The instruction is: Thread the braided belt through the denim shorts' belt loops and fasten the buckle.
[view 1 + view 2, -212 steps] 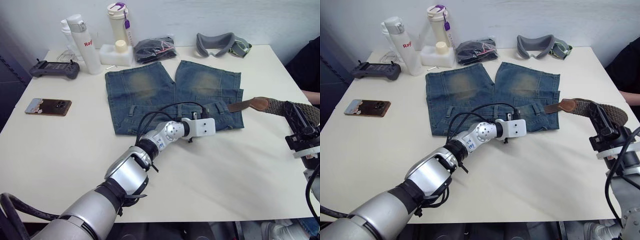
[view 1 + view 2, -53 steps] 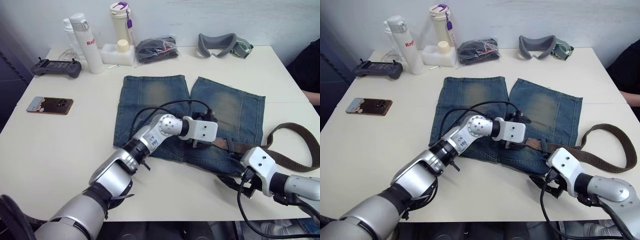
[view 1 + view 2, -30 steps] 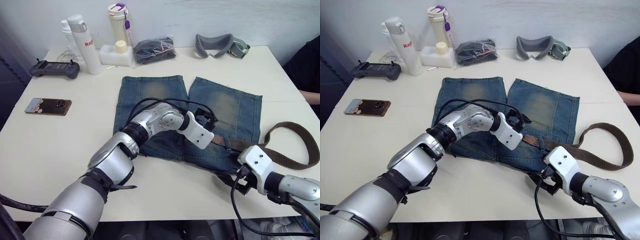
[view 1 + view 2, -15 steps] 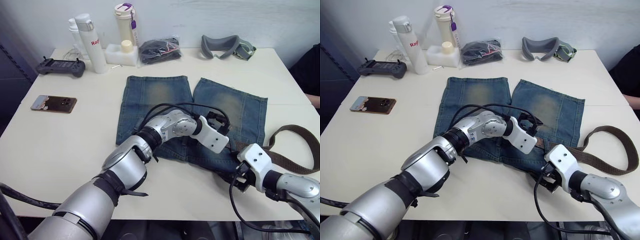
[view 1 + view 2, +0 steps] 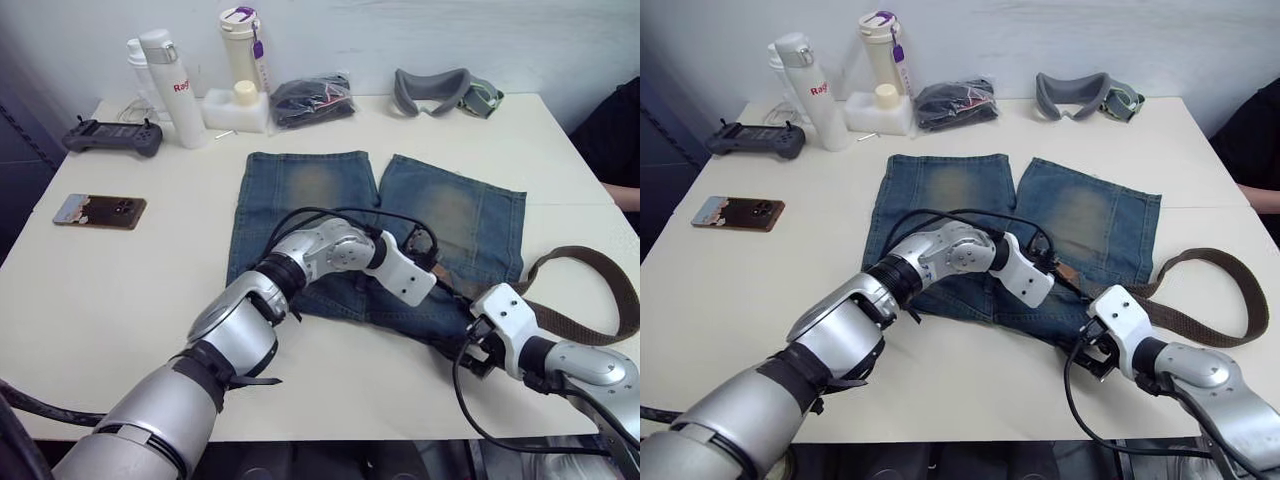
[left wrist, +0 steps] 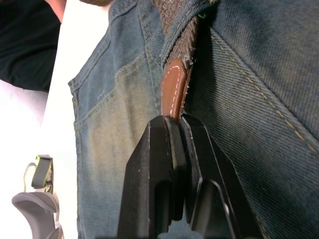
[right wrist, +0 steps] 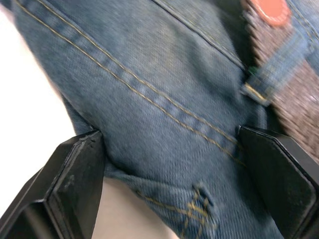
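Belt tip pinched, one loop done

The left gripper (image 6: 175,149) is clamped on the braided belt (image 6: 175,87)'s tan leather tip; the strap runs straight ahead of its fingers, out through a belt loop (image 7: 271,74). The right gripper (image 7: 169,174), spread wide, straddles the denim shorts (image 5: 330,200)' waistband corner, so the left arm's nearer.

A cream-white table (image 5: 90,290) is seen spanning the scene, set against a pale bluish-white wall (image 5: 330,35) at the far side. A dark panel (image 5: 20,130) is visible beyond the table's left edge. Along the far edge, bottles, a controller and goggles are laid out. Even, soft lighting is cast, with faint shadows.
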Available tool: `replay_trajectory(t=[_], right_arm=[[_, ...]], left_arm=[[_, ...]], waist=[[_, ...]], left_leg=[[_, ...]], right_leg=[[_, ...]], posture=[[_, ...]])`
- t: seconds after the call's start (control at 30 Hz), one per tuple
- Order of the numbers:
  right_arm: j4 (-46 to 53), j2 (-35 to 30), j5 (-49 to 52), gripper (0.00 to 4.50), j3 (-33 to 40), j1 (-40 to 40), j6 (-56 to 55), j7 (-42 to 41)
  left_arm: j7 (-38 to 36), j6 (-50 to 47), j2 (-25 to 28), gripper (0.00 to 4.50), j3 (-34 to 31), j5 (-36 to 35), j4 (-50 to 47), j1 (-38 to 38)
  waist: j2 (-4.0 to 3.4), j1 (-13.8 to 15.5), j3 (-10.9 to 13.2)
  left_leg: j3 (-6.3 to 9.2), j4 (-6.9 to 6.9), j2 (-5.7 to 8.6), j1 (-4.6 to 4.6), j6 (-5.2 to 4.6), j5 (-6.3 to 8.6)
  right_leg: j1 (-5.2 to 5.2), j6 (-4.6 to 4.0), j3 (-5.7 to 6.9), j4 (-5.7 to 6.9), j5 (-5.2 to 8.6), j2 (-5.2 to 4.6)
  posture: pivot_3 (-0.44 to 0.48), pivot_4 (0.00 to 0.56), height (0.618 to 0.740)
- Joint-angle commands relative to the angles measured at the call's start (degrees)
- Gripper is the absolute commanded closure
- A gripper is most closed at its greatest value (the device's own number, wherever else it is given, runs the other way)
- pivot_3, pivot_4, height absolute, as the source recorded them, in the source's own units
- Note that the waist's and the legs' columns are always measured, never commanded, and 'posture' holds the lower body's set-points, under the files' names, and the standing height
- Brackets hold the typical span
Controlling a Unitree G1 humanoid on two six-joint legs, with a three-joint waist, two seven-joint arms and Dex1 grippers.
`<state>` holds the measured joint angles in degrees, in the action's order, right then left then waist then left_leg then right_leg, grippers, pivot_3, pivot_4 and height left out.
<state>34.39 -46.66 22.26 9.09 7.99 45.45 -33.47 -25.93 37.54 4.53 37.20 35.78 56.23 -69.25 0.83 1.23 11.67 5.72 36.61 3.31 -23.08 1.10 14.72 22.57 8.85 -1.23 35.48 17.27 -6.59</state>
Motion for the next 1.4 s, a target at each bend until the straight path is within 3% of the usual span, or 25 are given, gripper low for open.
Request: replay_trajectory(t=[0.03, 0.1, 0.3, 0.33, 0.5, 0.67, 0.83, 1.17, 1.4], right_arm=[[-2.26, 0.44, -0.43, 0.6, -0.06, 0.1, 2.8, 0.96], [-2.74, 0.55, -0.23, 1.36, -0.64, -0.42, 3.42, 0.68], [-4.03, 0.7, -0.54, 4.19, -2.31, -1.91, 4.0, 0.4], [-4.13, 0.74, -0.6, 4.38, -2.49, -2.0, 4.07, 0.43], [-4.94, 0.7, -0.84, 4.39, -3.33, -2.22, 4.72, 0.58], [-6.43, 0.8, -1.1, 4.39, -4.72, -3.09, 5.11, 0.67], [-7.73, 1.13, -1.16, 4.39, -6.64, -4.94, 5.25, 0.45], [-8.75, 1.73, -1.32, 4.39, -8.67, -7.35, 5.15, 0.25], [-8.37, 2.12, -1.27, 4.39, -8.69, -6.96, 5.55, 0.49]], left_arm=[[-4.92, -1.02, 3.56, 4.5, -2.77, -3.4, -6.21, 1.32], [-7.06, -2.29, 4.86, 4.5, -4.05, -4.96, -9.89, 2.18], [-9.4, -5.5, 5.15, 4.5, -5.03, -6.42, -14.67, 3.74], [-9.62, -5.88, 5.09, 4.5, -4.98, -6.42, -15.07, 3.91], [-16.32, -8.74, 8.98, 4.5, -6.89, -9.55, -20.37, 4.44], [-26.13, -18.98, 14.09, 4.5, -11.23, -16.07, -30.67, 5.66], [-29.01, -26.9, 15.41, 4.5, -13.47, -19.88, -38.13, 6.15], [-19.75, -34.9, 4.91, 4.5, -11.85, -19.95, -34.77, 9.91], [-20.41, -39.87, 1.46, 4.5, -12.34, -21.58, -35.43, 10.54]], waist=[[0.0, -0.07, 0.0], [-0.01, -0.03, 0.0], [0.0, 0.22, -0.01], [0.01, 0.22, -0.02], [0.01, 0.11, -0.02], [0.0, -0.43, -0.03], [0.0, -0.88, -0.03], [0.27, -1.12, -0.2], [0.35, -1.09, -0.27]], left_leg=[[0.0, 0.0, -0.01, 0.0, 0.0, 0.0], [0.0, 0.0, -0.01, 0.0, 0.0, 0.0], [0.01, 0.04, 0.01, 0.0, 0.0, 0.0], [0.01, 0.05, 0.01, 0.0, 0.0, 0.0], [0.01, 0.1, 0.0, 0.0, -0.02, 0.01], [0.01, 0.1, -0.04, 0.03, -0.01, 0.01], [0.03, 0.14, -0.05, 0.01, -0.02, 0.01], [0.06, 0.42, -0.03, 0.04, -0.07, 0.04], [0.06, 0.42, -0.03, 0.06, -0.06, 0.05]], right_leg=[[0.02, 0.0, 0.0, 0.03, 0.0, 0.0], [0.03, -0.01, -0.01, 0.05, 0.0, 0.0], [0.01, -0.01, -0.01, 0.05, 0.0, -0.01], [0.01, -0.01, -0.01, 0.05, 0.0, -0.01], [0.0, -0.01, -0.01, 0.08, 0.0, 0.0], [0.01, -0.05, -0.04, 0.15, 0.03, 0.03], [0.02, -0.07, -0.04, 0.17, 0.04, 0.04], [-0.09, -0.09, -0.05, 0.25, 0.05, 0.04], [-0.11, -0.08, -0.05, 0.25, 0.05, 0.04]], posture=[[0.0, 0.15, 0.74], [0.0, 0.15, 0.74], [0.0, 0.15, 0.74], [0.0, 0.15, 0.74], [0.0, 0.15, 0.74], [0.0, 0.15, 0.74], [0.0, 0.15, 0.74], [0.0, 0.15, 0.74], [0.0, 0.15, 0.74]])
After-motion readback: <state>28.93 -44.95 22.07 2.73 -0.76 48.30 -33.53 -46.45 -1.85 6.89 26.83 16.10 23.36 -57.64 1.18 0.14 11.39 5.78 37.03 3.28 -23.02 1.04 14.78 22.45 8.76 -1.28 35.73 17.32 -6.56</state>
